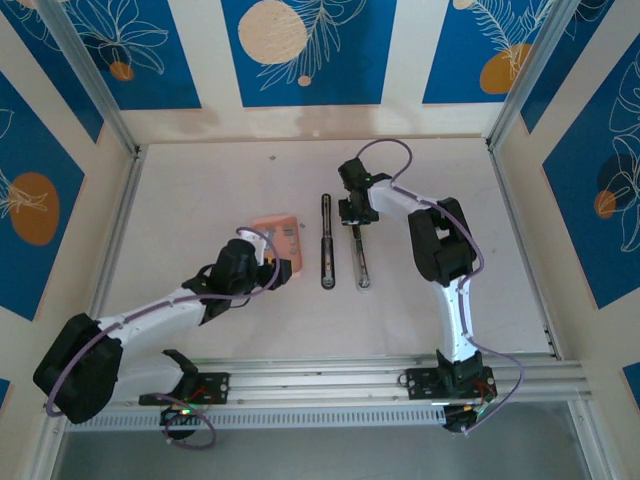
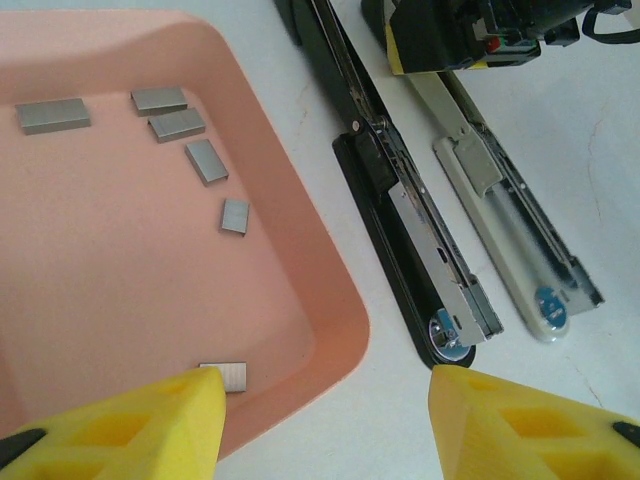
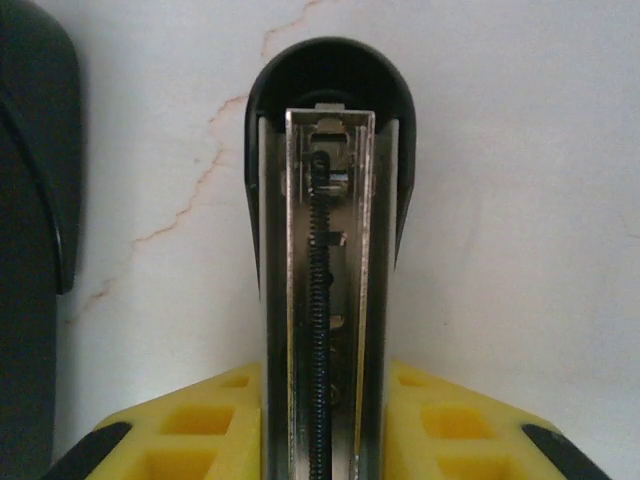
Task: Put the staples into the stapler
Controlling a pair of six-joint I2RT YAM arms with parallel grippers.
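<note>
Six short strips of staples point(image 2: 207, 161) lie loose on the floor of the salmon-pink box point(image 2: 335, 330), five scattered toward its far half and one close to the near rim. From above, the box point(image 1: 277, 232) sits left of centre on the white table point(image 1: 200, 190).

Just right of it, apart from its edge, the black stapler point(image 2: 400, 215) lies lengthwise with its metal channel facing up. It reads as a thin dark bar point(image 1: 327, 245) from overhead. Beside that again, parallel and not touching, is the silvery-white bar point(image 2: 500, 220).

On that bar's far end sits the right gripper point(image 1: 353, 222). Its own camera shows the yellow fingers point(image 3: 190, 430) closing around both sides of the bar point(image 3: 320, 250), not yet clamped on it, with a black coil spring running down the open channel and a rounded black end beyond. Thin brownish veins point(image 3: 200, 190) mark the tabletop there.

Nearer me, the left gripper point(image 2: 330, 430) hangs with its jaws parted and nothing between them, one yellow pad point(image 2: 150, 425) over the box's near corner and the other over bare table. Its arm covers the near end of the box from above. Blue leaf-print panels point(image 1: 300, 50) wall the table in.
</note>
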